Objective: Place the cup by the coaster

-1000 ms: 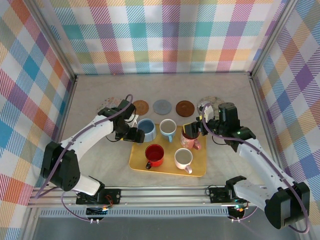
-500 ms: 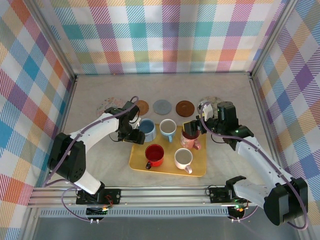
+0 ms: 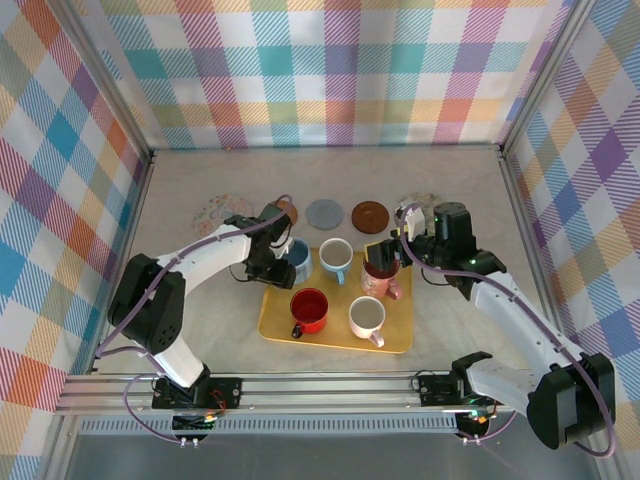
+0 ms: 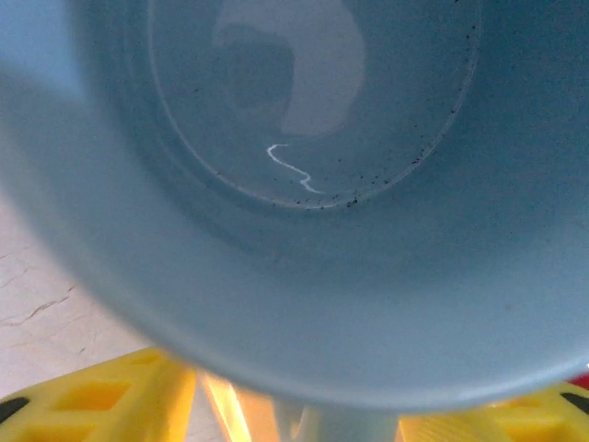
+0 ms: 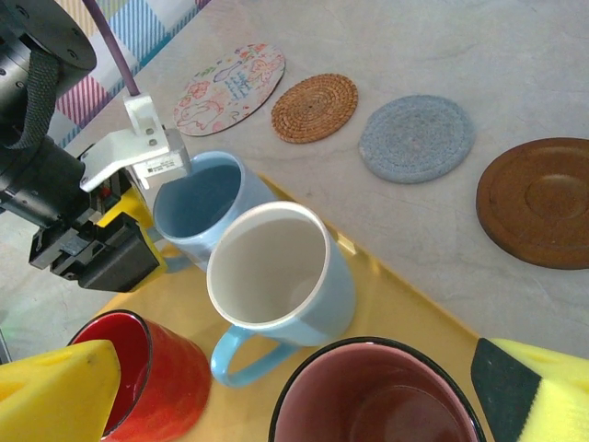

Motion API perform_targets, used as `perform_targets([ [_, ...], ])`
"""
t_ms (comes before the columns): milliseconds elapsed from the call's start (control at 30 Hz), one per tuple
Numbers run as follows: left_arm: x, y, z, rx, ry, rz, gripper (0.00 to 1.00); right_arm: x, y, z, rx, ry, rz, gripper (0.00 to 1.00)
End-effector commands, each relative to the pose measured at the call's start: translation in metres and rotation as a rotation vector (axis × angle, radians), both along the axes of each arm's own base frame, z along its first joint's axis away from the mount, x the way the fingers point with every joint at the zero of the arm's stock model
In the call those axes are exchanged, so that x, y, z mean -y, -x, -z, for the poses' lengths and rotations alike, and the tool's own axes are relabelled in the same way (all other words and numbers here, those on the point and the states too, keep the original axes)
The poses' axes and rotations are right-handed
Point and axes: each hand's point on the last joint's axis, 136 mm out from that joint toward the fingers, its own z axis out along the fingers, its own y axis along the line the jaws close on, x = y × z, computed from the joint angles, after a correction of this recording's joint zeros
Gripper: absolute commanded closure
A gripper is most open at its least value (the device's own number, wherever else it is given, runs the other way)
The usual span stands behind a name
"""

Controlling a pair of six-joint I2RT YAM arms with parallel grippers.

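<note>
Left arm (image 3: pixel 215 250) swung in onto blue cup (image 3: pixel 297 258) | left tool (image 3: pixel 272 262) narrowing astride it, cannot tell if pinching | right tool (image 3: pixel 388 256) spread wide | cup on tray (image 3: pixel 338 332) | step: grasp; next: lift, set beside coaster (image 5: pixel 315 108)

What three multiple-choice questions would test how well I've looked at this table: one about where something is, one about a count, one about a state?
1. Where is the grey coaster?
A. On the floor
B. On the table, between the woven coaster and the dark brown coaster
C. Stacked on another coaster

2. How many cups stand on the yellow tray?
A. Three
B. Four
C. Five

3. How do the right gripper's jaws stand?
A. Wide open
B. Shut on a coaster
C. Shut on a spoon

Answers:
1 B, it lies in the row of coasters behind the tray.
2 C, three stand in the back row and two in front.
3 A, its yellow fingers sit far apart at the bottom corners of the right wrist view.
</note>
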Motion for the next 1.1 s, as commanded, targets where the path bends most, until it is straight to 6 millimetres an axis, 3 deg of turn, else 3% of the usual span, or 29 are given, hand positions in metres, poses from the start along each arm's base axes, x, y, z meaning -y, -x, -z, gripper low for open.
perform_targets([
  [0,0.0054,-0.0086,-0.0013,0.028,-0.017,0.013,0.44,-0.0081,-0.001,-0.0084,0.027,-0.022,-0.036,0.01],
  [133,0.0033,-0.0082,0.0011,0.035,-0.04,0.019,0.52,-0.0086,-0.0015,-0.0077,0.026,-0.023,-0.035,0.01],
  [933,0.0016,-0.0108,0.0069,0.053,-0.073,0.017,0.66,-0.0063,-0.001,-0.0023,0.017,-0.007,-0.027,0.01],
  [1067,0.0039,-0.0124,0.0066,0.057,-0.069,0.015,0.74,-0.0056,-0.0003,-0.0031,0.017,-0.005,-0.026,0.01],
])
